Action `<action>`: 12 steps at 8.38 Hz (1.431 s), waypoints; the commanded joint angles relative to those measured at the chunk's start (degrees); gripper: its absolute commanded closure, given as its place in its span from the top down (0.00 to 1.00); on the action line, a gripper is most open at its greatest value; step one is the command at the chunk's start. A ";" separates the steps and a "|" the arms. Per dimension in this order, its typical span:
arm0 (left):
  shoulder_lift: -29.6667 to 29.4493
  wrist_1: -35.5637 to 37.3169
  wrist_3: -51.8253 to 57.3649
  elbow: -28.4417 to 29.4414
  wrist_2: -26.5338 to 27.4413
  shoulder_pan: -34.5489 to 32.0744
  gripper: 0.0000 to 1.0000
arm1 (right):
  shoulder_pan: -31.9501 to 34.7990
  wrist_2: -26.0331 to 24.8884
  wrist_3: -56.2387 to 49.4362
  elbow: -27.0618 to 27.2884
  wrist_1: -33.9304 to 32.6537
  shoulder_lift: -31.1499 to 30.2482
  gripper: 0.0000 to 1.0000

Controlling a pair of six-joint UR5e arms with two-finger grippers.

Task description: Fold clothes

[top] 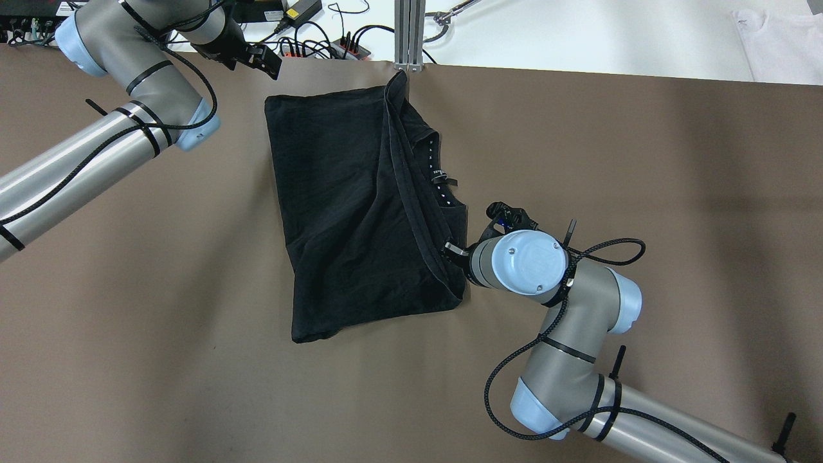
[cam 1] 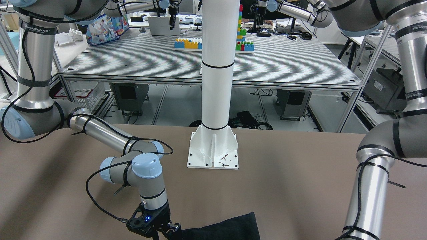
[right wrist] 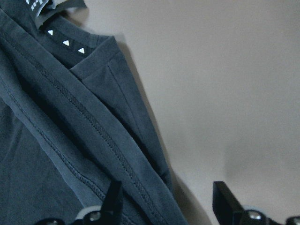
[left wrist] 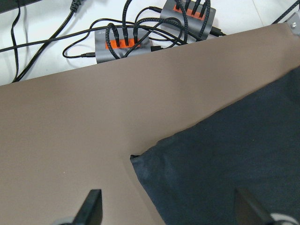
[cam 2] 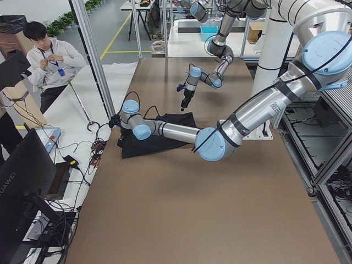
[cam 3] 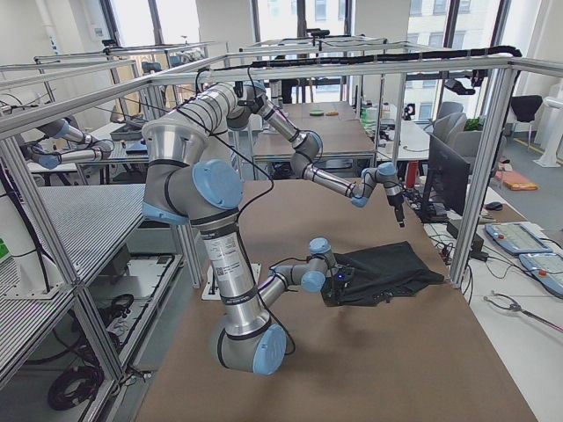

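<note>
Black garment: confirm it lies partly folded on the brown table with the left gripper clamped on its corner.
Wrong on the grip. The left wrist view shows the left gripper open above a corner of the black garment, holding nothing. The rest stands: partly folded, on the brown table.

Garment [top: 347, 212] on the table [top: 643, 193] between two grippers.
In the overhead view it lies left of centre; the left gripper [top: 263, 61] is by its upper left corner, the right gripper [top: 460, 252] at its lower right edge, and cable hubs [top: 350, 48] lie beyond the table's top edge.
</note>
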 commanded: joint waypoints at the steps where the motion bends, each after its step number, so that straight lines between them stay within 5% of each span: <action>1: 0.59 0.11 -0.13 -0.94 0.04 0.01 1.00 | -0.27 -1.41 0.33 -4.92 0.05 3.56 0.63; 6: 0.59 0.03 -0.13 -0.95 0.04 0.01 1.00 | -0.89 -2.20 -0.02 -6.25 0.05 3.49 0.64; 7: 0.68 0.03 -0.13 -0.95 -0.04 0.01 1.00 | -0.98 -2.20 0.42 -6.16 0.13 3.75 0.57; 9: 0.68 0.03 -0.13 -0.95 -0.04 0.01 1.00 | -0.89 -2.20 0.86 -6.07 0.05 4.45 0.02; 12: 1.12 -0.06 -0.05 -0.95 -0.04 0.09 1.00 | -0.89 -2.11 1.30 -5.37 0.05 4.36 0.00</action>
